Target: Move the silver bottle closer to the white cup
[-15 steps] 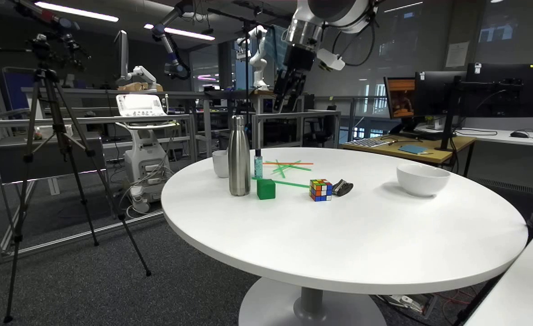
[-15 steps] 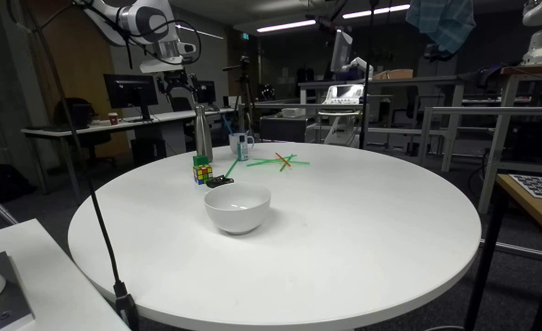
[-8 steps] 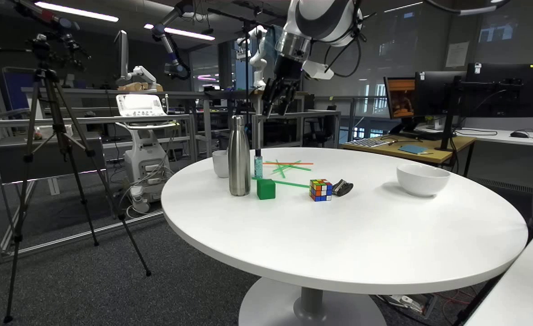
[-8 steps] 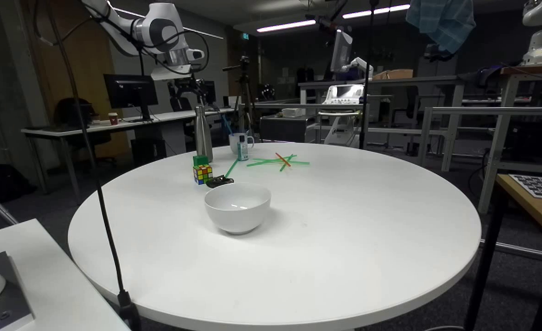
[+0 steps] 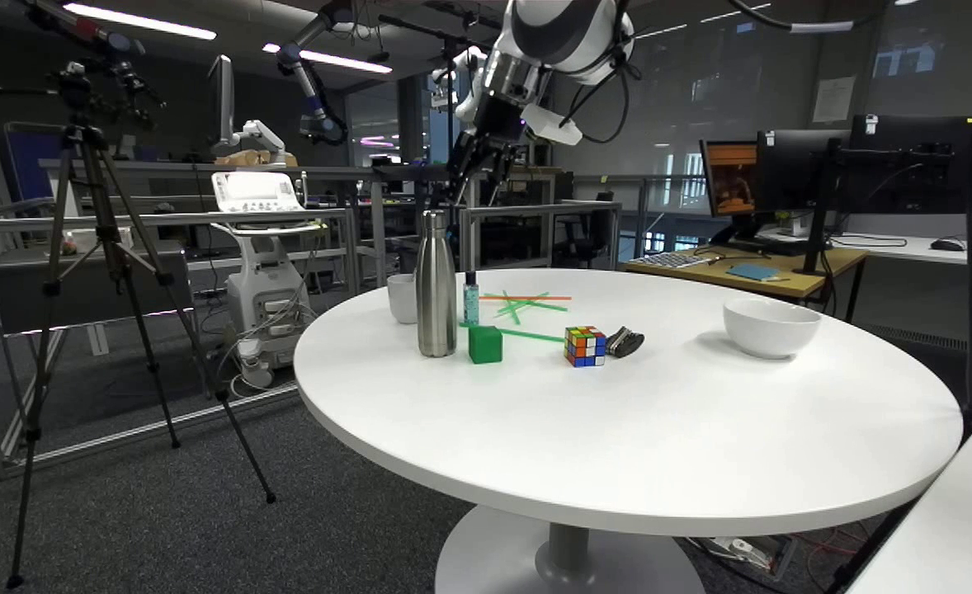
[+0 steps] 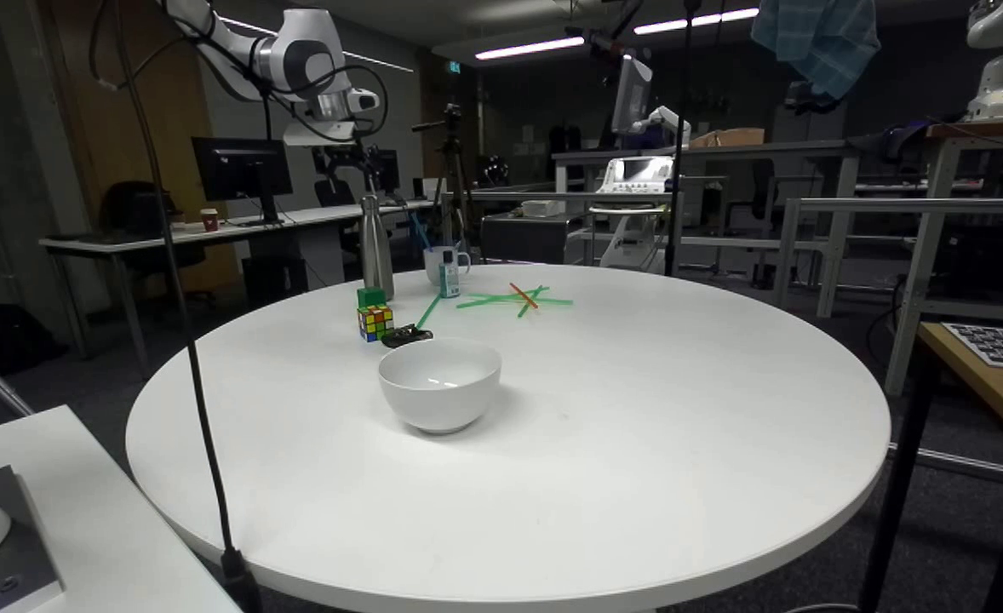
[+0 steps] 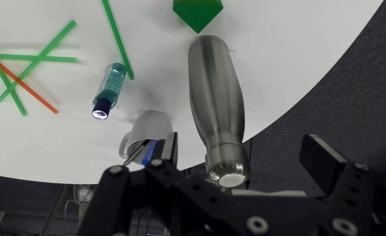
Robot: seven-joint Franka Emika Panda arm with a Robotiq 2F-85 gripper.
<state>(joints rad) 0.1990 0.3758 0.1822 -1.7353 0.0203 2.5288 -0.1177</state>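
the silver bottle (image 7: 216,95) stands upright on the tabletop (image 5: 659,437) in both exterior views; in the wrist view we find it right of centre, with the white cup (image 7: 153,126) apart from it, nearer the frame's left, and the green cube (image 7: 198,13) just beside its base at the top edge. the end effector (image 7: 243,149) is spread wide with nothing in its grasp; in both exterior views it hangs higher than the bottle's top. we take this step to be the approach, the move toward the cup not yet begun. we expect a stiff metal wall, smooth enough to slip; its weight we cannot tell, the contents being hidden. we would grip the upper body below the tapered shoulder, where sides run nearly straight, since a high push may tip it.
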